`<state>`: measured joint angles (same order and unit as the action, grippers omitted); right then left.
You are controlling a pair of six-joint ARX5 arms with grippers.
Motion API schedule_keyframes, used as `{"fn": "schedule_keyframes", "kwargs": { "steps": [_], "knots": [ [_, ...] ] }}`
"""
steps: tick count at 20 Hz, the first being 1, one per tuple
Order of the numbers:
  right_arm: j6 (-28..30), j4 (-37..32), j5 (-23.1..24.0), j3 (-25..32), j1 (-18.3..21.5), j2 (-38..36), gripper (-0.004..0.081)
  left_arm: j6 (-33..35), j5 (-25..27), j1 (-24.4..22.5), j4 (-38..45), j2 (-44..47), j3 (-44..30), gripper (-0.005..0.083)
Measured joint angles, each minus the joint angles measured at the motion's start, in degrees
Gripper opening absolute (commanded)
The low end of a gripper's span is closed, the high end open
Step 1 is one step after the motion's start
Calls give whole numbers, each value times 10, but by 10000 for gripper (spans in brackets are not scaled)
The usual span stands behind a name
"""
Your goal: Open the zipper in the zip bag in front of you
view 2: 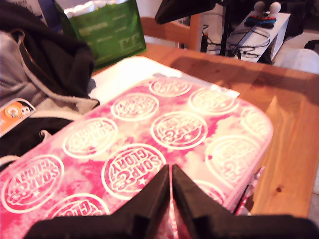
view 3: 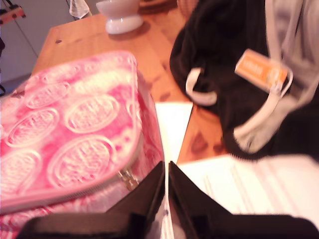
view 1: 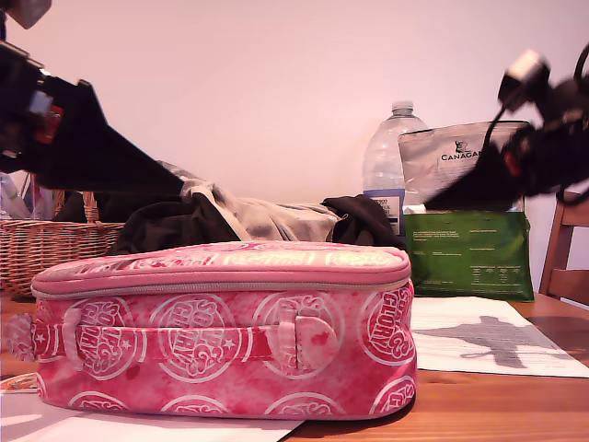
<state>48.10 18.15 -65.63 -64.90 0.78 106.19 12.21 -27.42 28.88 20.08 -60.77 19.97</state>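
The zip bag point(view 1: 230, 359) is a pink fabric case with white round logos, lying flat on the wooden table, strap handle point(view 1: 175, 341) facing the exterior camera. Its zipper point(view 1: 221, 287) runs as a thin grey line below the top panel. A metal zipper pull point(view 3: 128, 179) hangs at one corner. My first gripper point(view 2: 170, 167) is shut on nothing, above the bag's top panel point(view 2: 164, 129); it is the black arm point(view 1: 110, 157) at the exterior view's left. My second gripper point(view 3: 166, 163) is also shut and empty, raised beside the bag's end point(view 3: 75, 124), close to the pull, on the exterior view's right point(view 1: 442, 198).
Dark and grey clothing point(view 1: 212, 221) is heaped behind the bag. A wicker basket point(view 1: 55, 244) stands at the exterior view's left. A water bottle point(view 1: 391, 157) and a silver-green foil pouch point(view 1: 465, 221) stand at the back right, with paper sheets point(view 1: 488, 336) in front. A white bowl point(view 3: 119, 17) sits farther off.
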Motion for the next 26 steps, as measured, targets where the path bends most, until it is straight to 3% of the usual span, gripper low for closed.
{"fn": "schedule_keyframes", "kwargs": {
  "steps": [6,10,11,14,19,26],
  "knots": [
    [-81,19,3,-7,0,56,-8,0,0,0,16,-54,0,-19],
    [-192,26,-12,-16,-1,56,195,0,0,0,16,-54,13,-19],
    [-212,35,-14,-20,-1,56,196,0,0,0,16,-54,20,-19],
    [-241,51,-15,-21,-6,56,195,0,0,0,18,-54,37,-19],
    [-243,41,-26,-22,-34,59,219,0,0,0,15,-54,37,-19],
    [-291,23,-40,-22,-38,94,230,0,0,0,0,-54,37,-19]
  ]
}}
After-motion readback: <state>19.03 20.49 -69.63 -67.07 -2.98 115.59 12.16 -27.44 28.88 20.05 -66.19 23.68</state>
